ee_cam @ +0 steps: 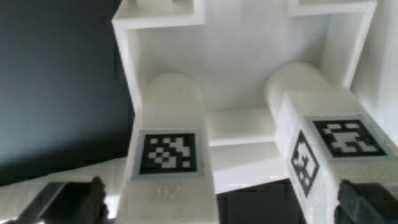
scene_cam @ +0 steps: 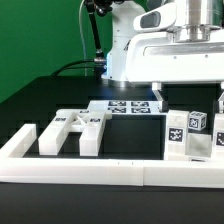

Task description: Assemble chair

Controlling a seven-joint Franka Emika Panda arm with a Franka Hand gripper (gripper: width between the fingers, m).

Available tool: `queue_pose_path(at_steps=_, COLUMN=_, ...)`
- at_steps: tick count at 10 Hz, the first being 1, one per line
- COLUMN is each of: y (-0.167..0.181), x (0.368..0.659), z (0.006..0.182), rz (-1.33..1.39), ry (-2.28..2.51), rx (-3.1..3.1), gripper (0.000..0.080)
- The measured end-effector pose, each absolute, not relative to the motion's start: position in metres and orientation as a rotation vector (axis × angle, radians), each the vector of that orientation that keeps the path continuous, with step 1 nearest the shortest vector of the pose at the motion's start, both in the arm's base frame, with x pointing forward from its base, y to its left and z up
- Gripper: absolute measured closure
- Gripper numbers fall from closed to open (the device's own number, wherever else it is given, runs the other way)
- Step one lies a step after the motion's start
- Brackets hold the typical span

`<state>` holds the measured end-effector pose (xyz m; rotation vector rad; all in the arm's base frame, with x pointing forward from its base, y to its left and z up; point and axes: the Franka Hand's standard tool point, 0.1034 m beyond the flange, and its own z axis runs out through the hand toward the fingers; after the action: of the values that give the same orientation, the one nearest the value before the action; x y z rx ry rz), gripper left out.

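Gripper (ee_cam: 217,203) is hanging wide open, holding nothing, and is hovering over a white chair part (ee_cam: 240,125) with 2 tagged bars, lying near the border rail (scene_cam: 100,171) on the exterior view's right. Judging by this, a pick-up is beginning, calling for lowering squarely and closing.

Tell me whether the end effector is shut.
No: the fingers of the end effector stand wide apart in the wrist view.
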<state>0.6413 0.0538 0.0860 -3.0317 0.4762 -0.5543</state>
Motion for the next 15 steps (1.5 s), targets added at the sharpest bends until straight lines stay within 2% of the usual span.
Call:
queue_pose_path(at_steps=3, y=0.055, x=0.641, z=0.085, rz=-0.556, ry=0.467, rx=-3.032, gripper=0.0150)
queue_pose_path(at_steps=8, y=0.065, x=0.646, z=0.083, rz=-0.721, ry=0.423, rx=-2.984, gripper=0.0150)
queue_pose_path(at_steps=9, y=0.065, x=0.646, z=0.084, rz=-0.720, ry=0.417, rx=-2.987, gripper=0.0150)
queue_pose_path(at_steps=11, y=0.059, x=0.648, z=0.099, rz=-0.714, ry=0.354, rx=-3.008, gripper=0.0150)
queue_pose_path(at_steps=15, y=0.056, x=0.645, z=0.098, rz=-0.717, ry=0.301, rx=-3.023, gripper=0.0150)
